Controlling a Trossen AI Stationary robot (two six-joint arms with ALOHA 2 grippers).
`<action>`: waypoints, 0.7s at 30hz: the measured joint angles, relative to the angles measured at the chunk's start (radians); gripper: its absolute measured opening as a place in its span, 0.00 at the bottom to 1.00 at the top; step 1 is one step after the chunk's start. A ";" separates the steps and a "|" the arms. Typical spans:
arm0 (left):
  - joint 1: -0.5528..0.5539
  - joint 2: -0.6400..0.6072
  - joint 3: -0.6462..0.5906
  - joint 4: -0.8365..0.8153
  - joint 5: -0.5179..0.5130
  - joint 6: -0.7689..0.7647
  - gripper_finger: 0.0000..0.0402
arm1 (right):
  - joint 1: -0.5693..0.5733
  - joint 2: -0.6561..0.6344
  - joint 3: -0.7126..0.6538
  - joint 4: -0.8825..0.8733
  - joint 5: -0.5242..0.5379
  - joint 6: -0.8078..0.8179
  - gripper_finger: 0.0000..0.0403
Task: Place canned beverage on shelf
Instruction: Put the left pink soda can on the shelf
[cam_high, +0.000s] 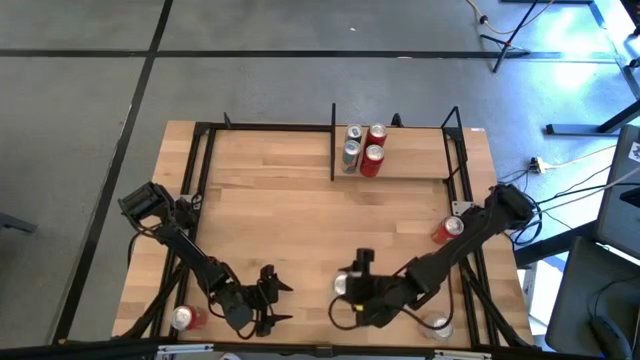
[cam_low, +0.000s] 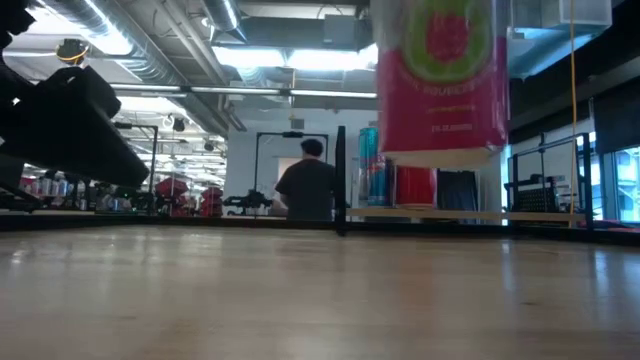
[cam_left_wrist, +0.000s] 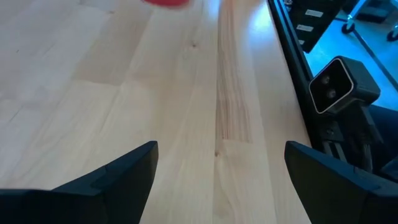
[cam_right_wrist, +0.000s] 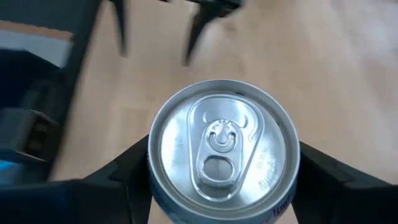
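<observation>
- Can in hand: I have a canned beverage clamped in my right gripper, one dark finger pressed to each side of the can body. Its silver top with pull tab faces the right wrist camera. In the low view the can hangs clear above the tabletop, with a pink-red label and a green patch.
- Position: from above, the held can sits near the front edge of the table, about mid-width, well apart from the shelf.
- Shelf: a light wooden bay at the far side of the table, bounded by thin black uprights. I count four cans at its left end: two silver-topped and two red, standing upright and close together. The rest of the bay to their right is bare wood.
- Loose cans: one red can near the right edge beside my right arm; one red can at the front left corner; one pale can at the front right.
- Left gripper: near the front edge, left of centre, fingers spread wide with nothing between them, just bare wood in the left wrist view.
- Background: a person in dark clothing stands beyond the table in the low view.
</observation>
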 joint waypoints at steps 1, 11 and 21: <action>0.003 0.000 0.000 0.002 0.000 0.000 0.84 | -0.002 -0.013 0.000 -0.037 0.009 0.000 0.64; -0.007 0.000 0.000 0.006 0.000 -0.027 0.84 | -0.094 -0.172 -0.132 -0.178 0.046 0.010 0.64; 0.020 0.000 0.000 0.006 -0.012 0.037 0.84 | -0.258 -0.558 -0.516 -0.135 0.105 0.082 0.64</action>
